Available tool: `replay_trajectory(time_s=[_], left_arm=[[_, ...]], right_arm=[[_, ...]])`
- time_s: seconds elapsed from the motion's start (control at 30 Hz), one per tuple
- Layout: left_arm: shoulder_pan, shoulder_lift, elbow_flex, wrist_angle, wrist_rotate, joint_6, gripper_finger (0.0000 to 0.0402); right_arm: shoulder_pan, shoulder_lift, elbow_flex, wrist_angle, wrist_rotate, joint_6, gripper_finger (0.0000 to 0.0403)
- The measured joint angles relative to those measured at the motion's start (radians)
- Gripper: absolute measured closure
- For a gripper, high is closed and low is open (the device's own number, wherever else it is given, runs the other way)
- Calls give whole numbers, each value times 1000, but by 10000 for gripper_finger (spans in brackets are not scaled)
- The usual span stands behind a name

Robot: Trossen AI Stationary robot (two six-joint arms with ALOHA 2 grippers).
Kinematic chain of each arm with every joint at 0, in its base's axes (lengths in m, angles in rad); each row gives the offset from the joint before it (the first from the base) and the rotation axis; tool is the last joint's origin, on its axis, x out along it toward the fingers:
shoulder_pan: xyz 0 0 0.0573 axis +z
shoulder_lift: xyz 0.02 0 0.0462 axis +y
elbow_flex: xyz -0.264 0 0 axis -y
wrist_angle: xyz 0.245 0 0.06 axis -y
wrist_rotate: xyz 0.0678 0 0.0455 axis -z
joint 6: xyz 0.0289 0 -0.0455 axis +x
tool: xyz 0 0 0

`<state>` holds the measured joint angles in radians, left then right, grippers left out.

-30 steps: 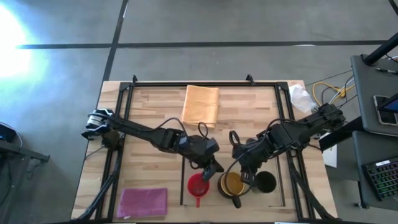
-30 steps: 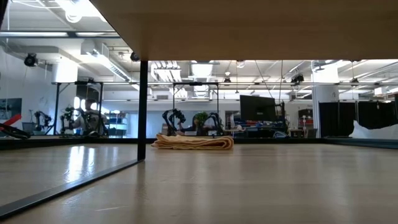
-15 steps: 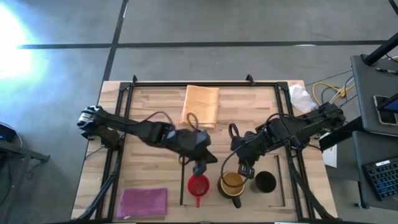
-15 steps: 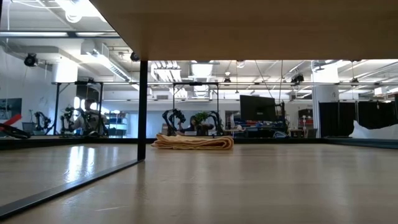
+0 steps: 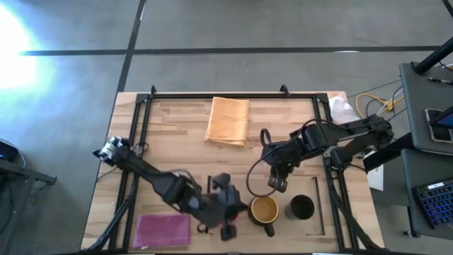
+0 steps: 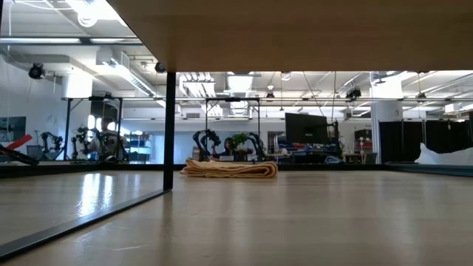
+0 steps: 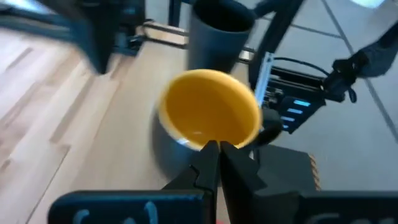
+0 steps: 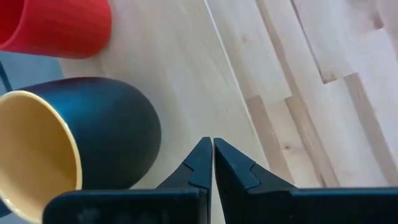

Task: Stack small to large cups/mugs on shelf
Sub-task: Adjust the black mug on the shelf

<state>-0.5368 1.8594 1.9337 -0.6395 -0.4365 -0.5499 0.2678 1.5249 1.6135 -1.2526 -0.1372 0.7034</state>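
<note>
Taking the brown mug, yellow inside, as the landmark: it stands upright on the shelf, the pale-wood area edged by thin dark strips, near the desk's front edge.

Nearest the front, the left gripper is raised just beside the brown mug, on the side away from the black mug. Its wrist view shows the two fingers pressed together with nothing between them, so the jaws are clenched and empty. Under it only a sliver of the red mug shows from above; the right wrist view confirms the red mug stands close by the brown mug.

On the brown mug's other side, just beside it, sits the black mug, also upright.

Farther back, the right gripper hangs above the shelf behind the brown mug, jaws likewise clenched on nothing.

Farthest back, the folded orange cloth lies well apart from the mugs.

All three mugs appear set in a row on the shelf, red to brown to black. To finish well, I judge the left arm should lift straight up before swinging away, since a sideways pull so close could tip the red mug or nudge the brown one out of line.
</note>
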Motion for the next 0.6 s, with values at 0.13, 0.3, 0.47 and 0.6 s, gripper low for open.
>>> replay_trajectory(time_s=[0.13,0.3,0.47,0.6], left_arm=[[-28,97,132,-10,-6,55,402],[-54,168,280,-107,-18,59,402],[-96,204,328,-119,-7,58,402],[-121,216,318,-116,-3,40,402]], right_arm=[[-5,0,0,-1,-21,8,394],[-5,0,0,-8,-24,30,394],[-5,0,-1,-8,-24,30,394],[-5,0,-2,-7,-24,40,394]])
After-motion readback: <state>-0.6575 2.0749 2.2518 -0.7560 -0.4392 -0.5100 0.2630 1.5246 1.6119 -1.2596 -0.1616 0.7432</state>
